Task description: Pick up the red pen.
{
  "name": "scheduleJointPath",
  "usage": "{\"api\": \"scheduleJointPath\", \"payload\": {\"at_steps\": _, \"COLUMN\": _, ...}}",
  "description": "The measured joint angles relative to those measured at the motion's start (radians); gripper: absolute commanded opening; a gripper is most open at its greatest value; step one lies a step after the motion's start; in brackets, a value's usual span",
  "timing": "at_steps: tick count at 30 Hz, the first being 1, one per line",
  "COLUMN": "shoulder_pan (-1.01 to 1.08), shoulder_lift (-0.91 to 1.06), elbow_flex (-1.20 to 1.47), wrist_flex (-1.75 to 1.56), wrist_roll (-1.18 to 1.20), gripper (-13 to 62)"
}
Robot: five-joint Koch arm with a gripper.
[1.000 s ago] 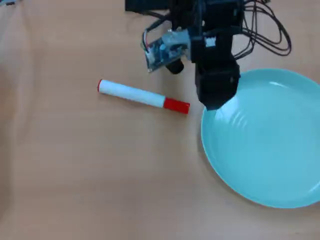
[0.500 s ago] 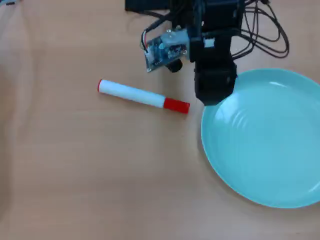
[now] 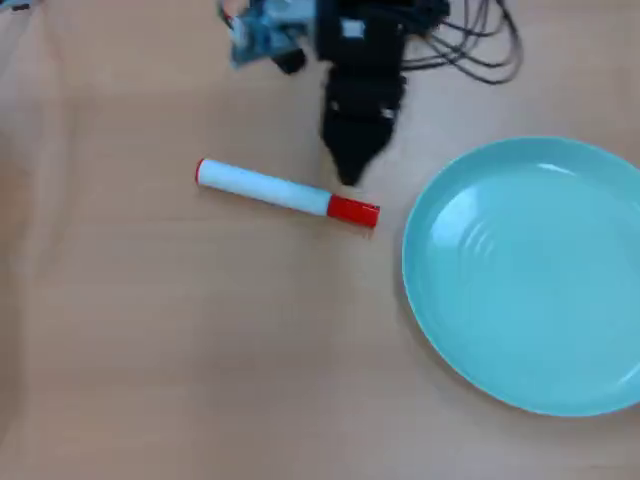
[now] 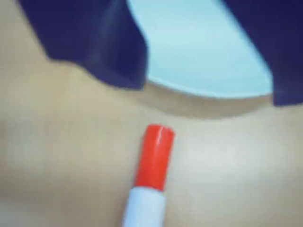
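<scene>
The red pen (image 3: 285, 192) lies flat on the wooden table, its white barrel pointing left and its red cap to the right in the overhead view. The wrist view shows its red cap (image 4: 155, 156) and a bit of the white barrel below the jaws. My black gripper (image 3: 349, 176) hovers just behind the capped end, apart from the pen. In the wrist view my gripper (image 4: 206, 87) is open and empty. Its two dark fingers (image 4: 109, 52) stand wide apart at the top of that view.
A teal plate (image 3: 530, 270) sits on the right of the table, close to the pen's cap, and shows between the jaws in the wrist view (image 4: 199, 47). Black cables (image 3: 480, 40) and the arm's base lie at the top edge.
</scene>
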Motion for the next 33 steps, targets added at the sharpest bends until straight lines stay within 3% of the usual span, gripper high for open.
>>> {"api": "scheduleJointPath", "payload": {"at_steps": 6, "shoulder_pan": 0.210, "shoulder_lift": 0.081, "elbow_flex": 0.146, "wrist_flex": 0.002, "wrist_roll": -0.153, "gripper": 32.5}}
{"api": "scheduleJointPath", "payload": {"at_steps": 15, "shoulder_pan": 0.259, "shoulder_lift": 0.081, "elbow_flex": 0.298, "wrist_flex": -0.002, "wrist_roll": -0.212, "gripper": 31.6}}
{"api": "scheduleJointPath", "payload": {"at_steps": 22, "shoulder_pan": 0.265, "shoulder_lift": 0.077, "elbow_flex": 0.443, "wrist_flex": -0.192, "wrist_roll": -0.225, "gripper": 31.5}}
{"api": "scheduleJointPath", "payload": {"at_steps": 33, "shoulder_pan": 0.264, "shoulder_lift": -0.153, "elbow_flex": 0.443, "wrist_flex": -0.314, "wrist_roll": -0.229, "gripper": 31.5}}
